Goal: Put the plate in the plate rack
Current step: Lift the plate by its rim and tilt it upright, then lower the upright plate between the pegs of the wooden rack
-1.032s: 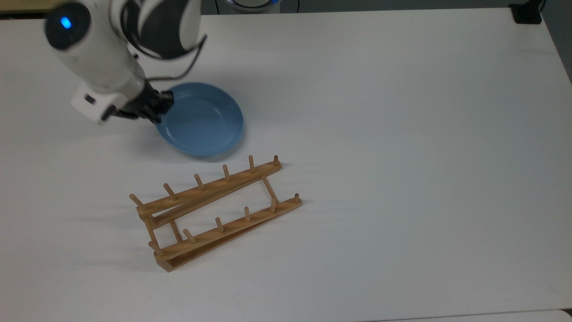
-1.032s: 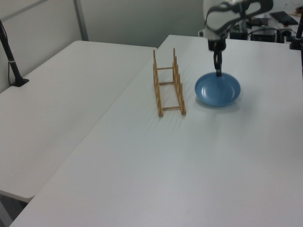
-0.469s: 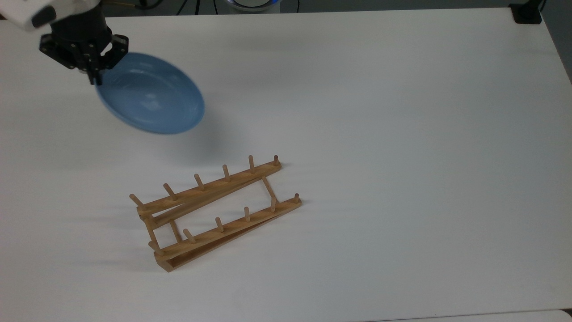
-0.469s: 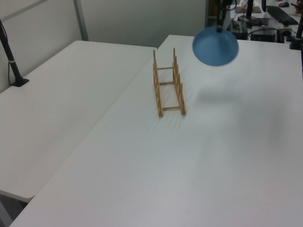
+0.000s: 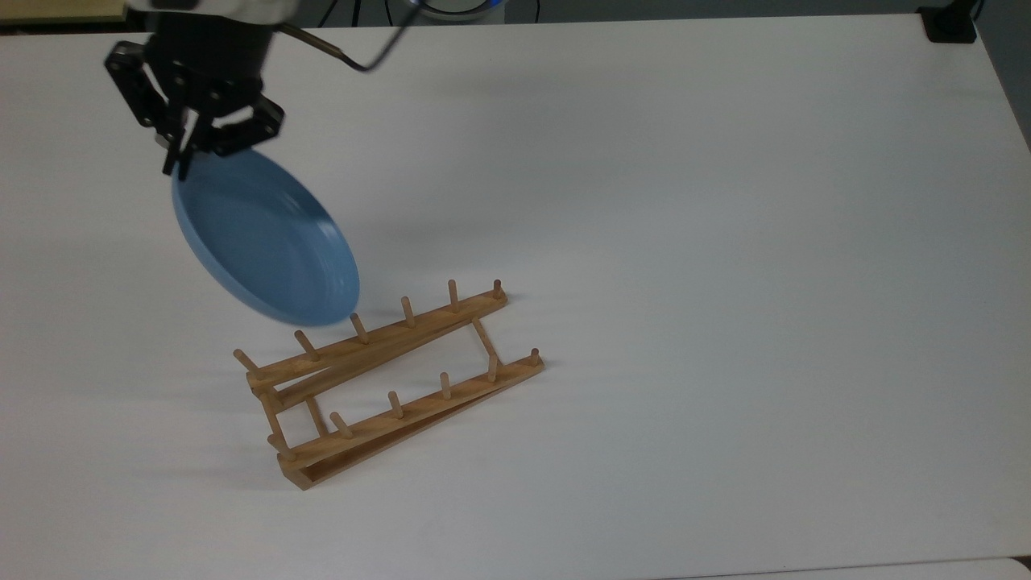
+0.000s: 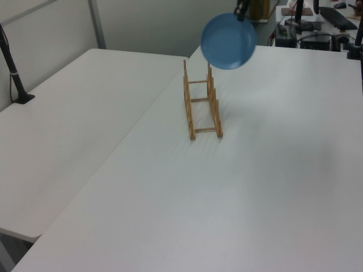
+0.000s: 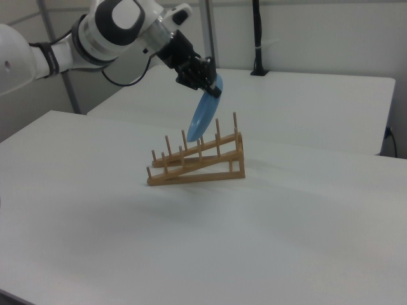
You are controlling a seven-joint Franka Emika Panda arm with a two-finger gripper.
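My gripper (image 5: 179, 157) is shut on the rim of the light-blue plate (image 5: 266, 238) and holds it in the air, tilted steeply with its upper edge in the fingers. In the right view the plate (image 7: 205, 114) hangs edge-on from the gripper (image 7: 214, 84), just above the taller end of the plate rack (image 7: 197, 159). In the left view the plate (image 6: 228, 41) floats above the rack's far end (image 6: 202, 102), under the gripper (image 6: 240, 12). The wooden plate rack (image 5: 387, 383) lies slantwise on the white table, its pegs bare.
The white table (image 5: 725, 242) stretches wide to the top view's right. A black clamp (image 5: 950, 24) sits at its far right corner. A second white table (image 6: 68, 113) adjoins at the left view's left, with a black post (image 6: 14, 73) on it.
The plate went from resting on the table in the gripper's grasp to being lifted clear. It has since tilted toward vertical and moved over the rack's end.
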